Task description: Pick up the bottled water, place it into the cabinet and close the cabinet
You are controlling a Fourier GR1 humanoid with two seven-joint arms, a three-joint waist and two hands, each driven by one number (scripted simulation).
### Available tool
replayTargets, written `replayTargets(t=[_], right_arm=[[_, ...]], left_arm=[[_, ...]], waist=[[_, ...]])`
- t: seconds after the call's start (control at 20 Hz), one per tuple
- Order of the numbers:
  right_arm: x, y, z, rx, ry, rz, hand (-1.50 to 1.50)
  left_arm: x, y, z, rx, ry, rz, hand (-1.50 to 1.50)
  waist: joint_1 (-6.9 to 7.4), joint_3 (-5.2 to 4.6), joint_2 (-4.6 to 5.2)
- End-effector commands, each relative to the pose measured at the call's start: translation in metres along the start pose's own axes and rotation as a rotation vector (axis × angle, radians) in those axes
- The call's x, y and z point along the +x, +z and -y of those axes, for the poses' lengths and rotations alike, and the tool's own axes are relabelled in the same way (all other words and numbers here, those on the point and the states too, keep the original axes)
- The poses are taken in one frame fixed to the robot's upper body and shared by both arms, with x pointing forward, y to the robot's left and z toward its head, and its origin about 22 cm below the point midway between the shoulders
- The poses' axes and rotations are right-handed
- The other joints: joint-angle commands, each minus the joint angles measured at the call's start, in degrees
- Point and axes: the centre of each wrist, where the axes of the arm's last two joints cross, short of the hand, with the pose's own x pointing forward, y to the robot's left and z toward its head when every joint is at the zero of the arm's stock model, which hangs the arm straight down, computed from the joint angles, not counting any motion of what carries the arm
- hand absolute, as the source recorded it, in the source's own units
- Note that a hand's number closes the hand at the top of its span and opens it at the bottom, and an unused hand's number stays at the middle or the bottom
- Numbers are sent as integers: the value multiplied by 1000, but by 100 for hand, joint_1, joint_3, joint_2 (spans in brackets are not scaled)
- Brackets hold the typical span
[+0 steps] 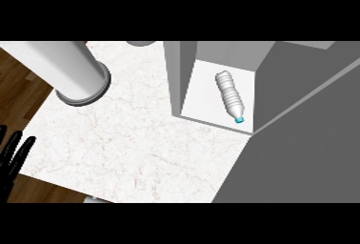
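The bottled water (230, 95), clear and ribbed with a teal cap, lies on its side on the white floor of the grey cabinet (179, 81), cap toward the cabinet's front edge. A large grey panel (302, 152), seemingly the cabinet door, fills the right side of the view and stands open. My left hand (13, 155) shows at the left edge, fingers straight and pointing up, holding nothing. No right hand shows in the view.
A wide white cylinder (70, 69) with a grey base stands at the upper left on the marble counter (134, 147). Dark wooden floor (21, 81) shows beyond the counter's left and lower edges.
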Motion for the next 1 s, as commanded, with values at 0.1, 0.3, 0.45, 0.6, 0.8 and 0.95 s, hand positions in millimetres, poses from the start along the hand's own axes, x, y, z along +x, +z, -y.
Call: replayTargets(t=[0.1,0.3,0.45,0.6,0.8,0.95], right_arm=[[5,-17,-5,24,-9,31,150],[-1,-18,-7,5,-69,33,150],[-7,-20,-12,40,-142,53,150],[-10,-21,-14,55,-190,78,150],[-15,-21,-10,0,-212,82,150],[-19,-22,-5,-53,-211,65,150]], left_arm=[[1,0,-2,-5,7,6,-150],[6,-1,-5,-12,-1,12,-150],[7,-4,-5,-20,4,14,-150],[6,-4,-5,-31,12,19,-150],[11,-9,-8,-47,-8,28,-150],[11,-9,-10,-38,-10,32,-150]], waist=[[29,-8,45],[71,3,98],[169,19,201],[293,16,268],[312,32,317],[267,35,305]])
